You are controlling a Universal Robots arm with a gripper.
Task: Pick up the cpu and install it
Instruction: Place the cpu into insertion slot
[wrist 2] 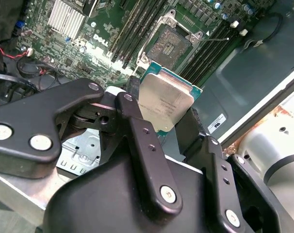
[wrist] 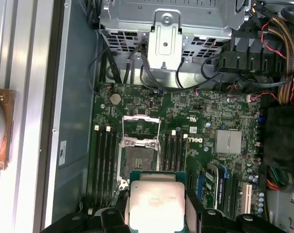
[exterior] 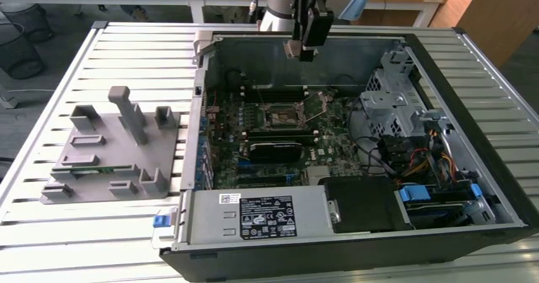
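Note:
I hold the cpu, a flat square chip with a silvery top and a green rim, between my black fingers; it also appears in the first wrist view. My gripper hangs above the far wall of the open computer case in the exterior view, shut on the chip. The motherboard socket lies below with its metal frame lifted open, also seen in the second wrist view and, further toward the case middle, in the exterior view.
A grey fixture block with posts sits on the slatted table at the exterior view's left. Inside the case are a metal drive cage, bundled cables and the power supply. Memory slots flank the socket.

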